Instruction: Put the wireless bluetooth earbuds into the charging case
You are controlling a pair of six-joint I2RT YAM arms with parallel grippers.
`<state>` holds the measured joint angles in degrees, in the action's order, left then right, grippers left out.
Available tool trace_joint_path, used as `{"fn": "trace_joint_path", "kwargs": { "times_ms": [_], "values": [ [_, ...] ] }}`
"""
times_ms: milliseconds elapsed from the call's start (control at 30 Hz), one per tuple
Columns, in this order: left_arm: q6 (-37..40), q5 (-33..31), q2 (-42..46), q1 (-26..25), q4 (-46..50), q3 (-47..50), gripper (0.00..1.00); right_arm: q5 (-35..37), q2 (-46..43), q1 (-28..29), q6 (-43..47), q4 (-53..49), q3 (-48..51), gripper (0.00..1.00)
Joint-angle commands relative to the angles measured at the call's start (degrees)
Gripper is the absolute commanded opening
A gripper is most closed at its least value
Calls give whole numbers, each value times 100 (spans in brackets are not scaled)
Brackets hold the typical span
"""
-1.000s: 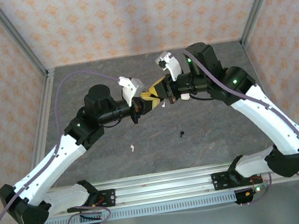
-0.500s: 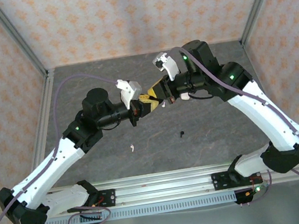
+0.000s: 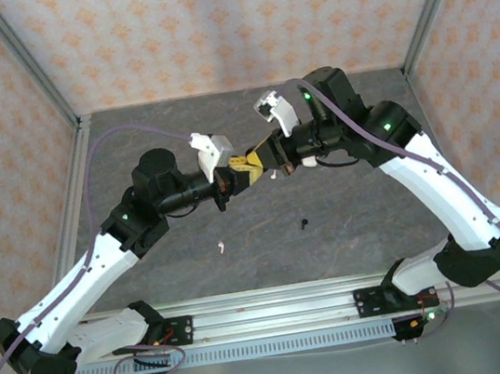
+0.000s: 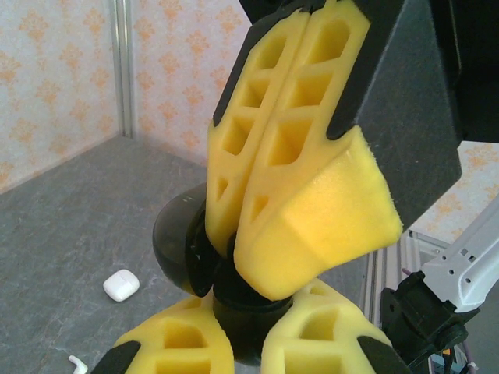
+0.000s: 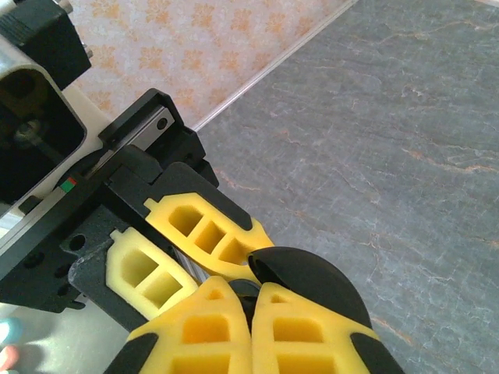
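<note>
My two grippers meet above mid-table. The left gripper [image 3: 239, 174] [image 4: 249, 315] is shut on a round black charging case [image 4: 234, 312], whose domed lid [image 4: 178, 241] [image 5: 312, 280] stands open. My right gripper [image 3: 260, 156] [image 4: 261, 273] [image 5: 251, 290] is shut, with its tips pressed down into the case's mouth. Whether it pinches anything is hidden. The left fingers [image 5: 207, 234] lie just beyond its tips. A white earbud [image 3: 221, 245] and a black earbud [image 3: 304, 224] lie on the table nearer the bases.
A small white case [image 4: 121, 284] [image 3: 274, 174] rests on the grey tabletop below the grippers, with a white earbud [image 4: 76, 362] near it. Metal frame posts [image 3: 29, 65] and patterned walls close in the back and sides.
Both arms have drifted slightly left while staying joined at the case. The grips look the same.
</note>
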<state>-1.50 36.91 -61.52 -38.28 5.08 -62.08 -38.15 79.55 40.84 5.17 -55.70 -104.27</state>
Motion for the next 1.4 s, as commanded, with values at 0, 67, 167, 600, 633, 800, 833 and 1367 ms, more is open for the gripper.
{"fn": "trace_joint_path", "kwargs": {
  "times_ms": [0,67,167,600,633,800,833,1367],
  "values": [
    [-36,-42,155,-66,-314,-32,0,-122,34,21,-45,-92,28,6],
    [-35,-43,157,-72,-293,-41,0,-134,32,21,-75,-39,102,6],
    [-26,-60,157,-76,-276,-47,0,-162,37,24,-138,32,120,11],
    [23,-122,115,-78,-296,-24,0,-122,103,21,-513,221,-80,41],
    [9,-116,114,-81,-303,-23,0,-106,104,21,-532,232,-101,43],
    [19,-122,109,-79,-308,-14,0,87,140,-13,-711,209,-316,48],
    [18,-127,113,-76,-309,-11,0,102,146,-30,-755,200,-366,48],
    [50,-661,335,-79,-292,263,0,951,-144,-566,-1585,327,-376,51]
  ]
}}
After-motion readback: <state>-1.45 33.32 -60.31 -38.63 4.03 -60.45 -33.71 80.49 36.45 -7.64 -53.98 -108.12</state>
